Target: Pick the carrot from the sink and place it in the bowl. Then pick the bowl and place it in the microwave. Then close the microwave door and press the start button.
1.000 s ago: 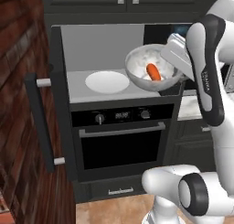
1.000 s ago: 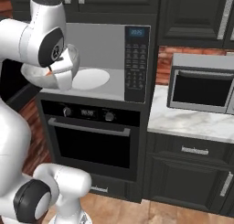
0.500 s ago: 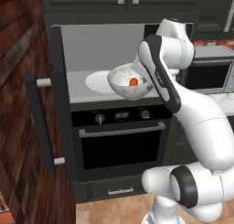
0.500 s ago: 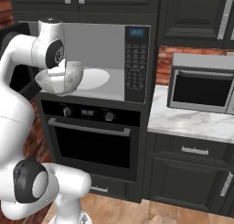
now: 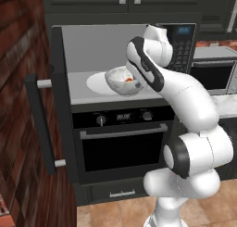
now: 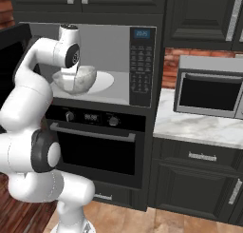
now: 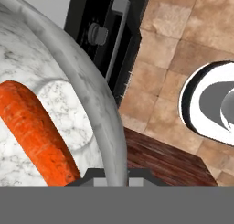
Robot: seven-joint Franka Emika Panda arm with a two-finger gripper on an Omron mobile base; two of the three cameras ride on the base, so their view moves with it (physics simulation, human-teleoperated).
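Stone bowl carried into the open microwave

The claw (image 5: 135,80) is clamped on the rim of the round, mottled grey-white bowl (image 5: 121,80), just above the microwave's (image 5: 92,54) smooth light-grey floor; the stubby, rough orange carrot (image 7: 39,134) lies inside.

I see the arm (image 6: 35,92) reaching into the open microwave (image 6: 102,63), holding the stone-grey bowl (image 6: 75,80) at the front of the light grey interior, over the white turntable plate (image 6: 102,82). The hand is hidden behind the wrist. The keypad (image 6: 141,68) and blue display (image 6: 141,33) sit to the right. Below is the black oven (image 6: 92,139); a smaller microwave (image 6: 209,92) stands on the marble bench (image 6: 199,127) to the right.
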